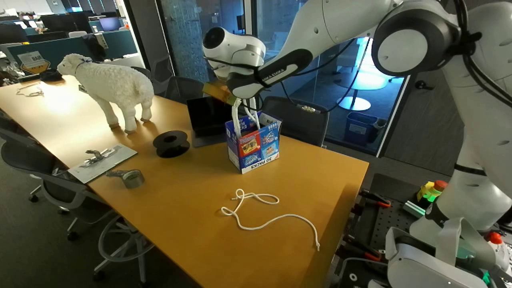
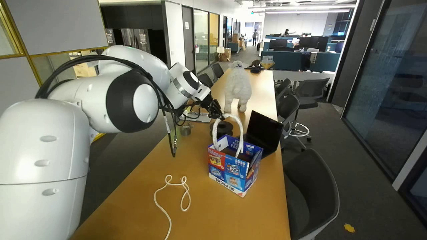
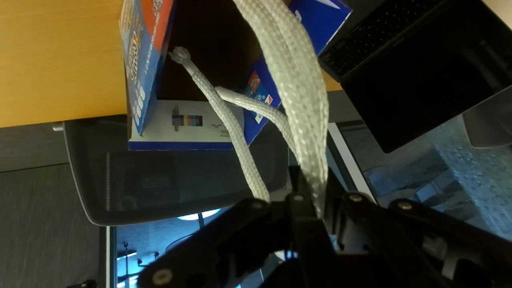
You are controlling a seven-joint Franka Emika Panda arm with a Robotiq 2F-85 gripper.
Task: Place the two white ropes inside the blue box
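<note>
The blue box [image 1: 259, 149] stands upright and open-topped on the table; it also shows in an exterior view [image 2: 233, 171] and the wrist view [image 3: 146, 60]. My gripper [image 3: 314, 188] is shut on the thick white rope [image 3: 294, 76] above the box. In both exterior views the thick rope [image 1: 236, 120] [image 2: 241, 135] hangs as a loop, its lower parts inside the box opening. One frayed end shows within the opening in the wrist view. The thin white rope [image 1: 294, 215] lies loosely curled on the table beside the box, also in an exterior view [image 2: 155, 197]. Fingertips [image 2: 220, 115] are partly hidden by rope.
An open black laptop [image 1: 210, 114] stands right behind the box. A black reel [image 1: 171, 150], a tape roll [image 1: 134, 180], a grey board [image 1: 116, 158] and a white toy sheep [image 1: 116, 82] stand further along the table. A chair [image 2: 313, 186] is at the table's side.
</note>
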